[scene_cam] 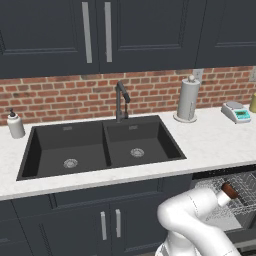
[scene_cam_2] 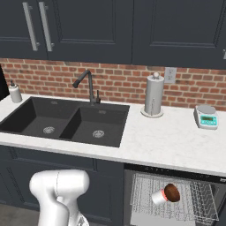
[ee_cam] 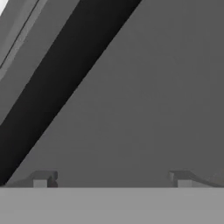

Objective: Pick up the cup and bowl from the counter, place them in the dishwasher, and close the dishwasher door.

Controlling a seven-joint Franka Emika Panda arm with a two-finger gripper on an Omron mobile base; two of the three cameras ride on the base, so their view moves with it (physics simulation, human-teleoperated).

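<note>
The dishwasher [scene_cam_2: 129, 190] stands open under the counter [scene_cam_2: 176, 141], with its grey wire rack [scene_cam_2: 141, 194] pulled out. In the rack the whitish cup [scene_cam_2: 158, 197] lies on its side, and the dark reddish-brown bowl [scene_cam_2: 172, 193] rests against its mouth. From the left I see the same pair, cup [scene_cam: 223, 198] and bowl [scene_cam: 230, 190], in the rack [scene_cam: 246, 186]. My gripper [ee_cam: 112, 183] is open and holds nothing. It faces a flat dark charcoal panel [ee_cam: 144, 109] at close range, which looks like the dishwasher door. The arm [scene_cam: 190, 215] bends low in front of the cabinets.
A black double sink [scene_cam: 100, 145] with a faucet [scene_cam: 120, 100] is set into the counter. A soap dispenser [scene_cam: 15, 125] stands at the left, with a paper-towel roll [scene_cam_2: 154, 96] and a white-and-teal scale [scene_cam_2: 206, 117] to the right. Dark cabinets hang above and stand below.
</note>
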